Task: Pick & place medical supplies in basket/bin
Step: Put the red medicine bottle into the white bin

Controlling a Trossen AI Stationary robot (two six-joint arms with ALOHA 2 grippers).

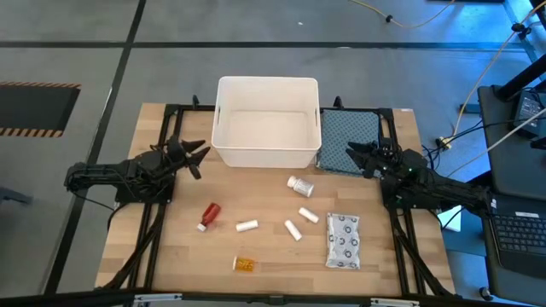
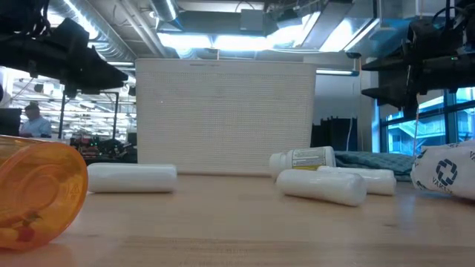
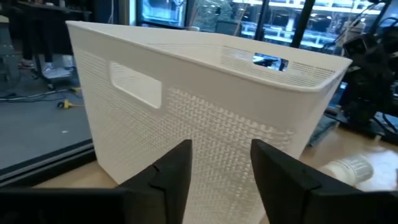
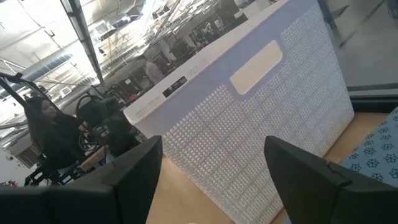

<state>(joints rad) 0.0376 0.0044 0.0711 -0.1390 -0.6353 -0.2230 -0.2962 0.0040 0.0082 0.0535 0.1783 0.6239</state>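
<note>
The white tub (image 1: 265, 122) stands at the table's far middle, also in the low view (image 2: 225, 117). In front of it lie the white pill bottle (image 1: 300, 186), a red bottle with white cap (image 1: 209, 216), short white cylinders (image 1: 246, 226) (image 1: 293, 229) (image 1: 308, 216), an amber vial (image 1: 245, 264) and a white soft packet with round logos. My left gripper (image 1: 200, 158) hovers open left of the tub, facing its wall (image 3: 217, 118). My right gripper (image 1: 350, 156) hovers open right of the tub, over the patterned cloth (image 1: 348, 136).
The blue-grey patterned cloth lies flat right of the tub at the table's far right. The supplies are spread over the table's near half between both arms. Bare wood (image 1: 179, 256) shows at the near left. Cables and a keyboard (image 1: 520, 239) sit off the table's right.
</note>
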